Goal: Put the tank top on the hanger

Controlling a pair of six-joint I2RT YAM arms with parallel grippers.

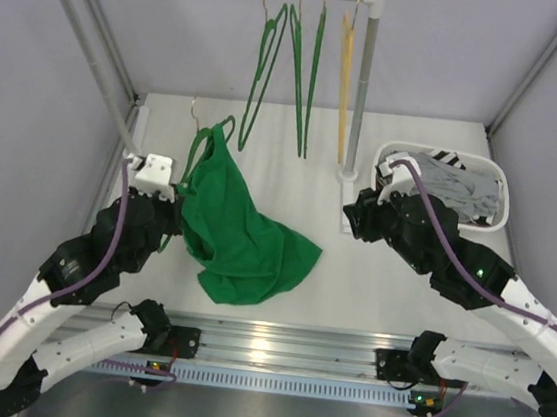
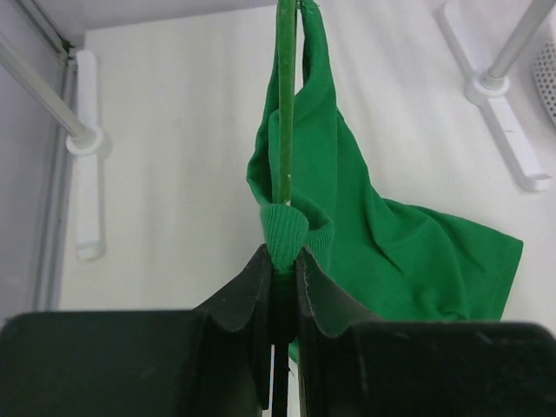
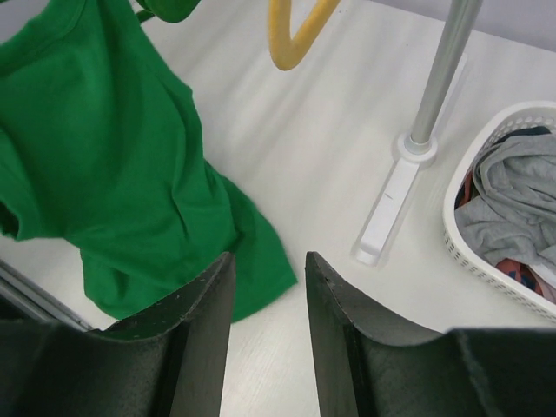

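The left jaws are clamping shut on the thin green triangular clothes hanger [image 2: 285, 104] together with a ribbed fold of the bright green sleeveless fabric tank top [image 2: 391, 252], holding both up over the left side of the white surface [image 1: 350, 287]. In the left wrist view the hanger's bar is running straight up out of the jaws, and a narrow edge of the garment is looping along it toward the top. The hanger's small metal hook [image 1: 193, 108] is pointing toward the back. The rest of the tank top is hanging down from the hanger and spreading in a crumpled heap on the surface, with its lower part lying toward the front rail.

The right jaws are standing open with nothing between them. They are hovering above the surface between the tank top and the white plastic laundry basket [image 3: 465, 248] of grey striped clothes [image 3: 512, 191], apart from the garment.

The task is looking partly done. One shoulder strap appears to be caught on the hanger at the left jaws. Whether the second strap is threaded at all, and so whether the garment is sitting across both hanger arms, cannot be told from these views. If it is, what is probably left is for the left jaws to hang the loaded hanger on the overhead rail; if not, the other shoulder has to be drawn over the hanger's other arm first.
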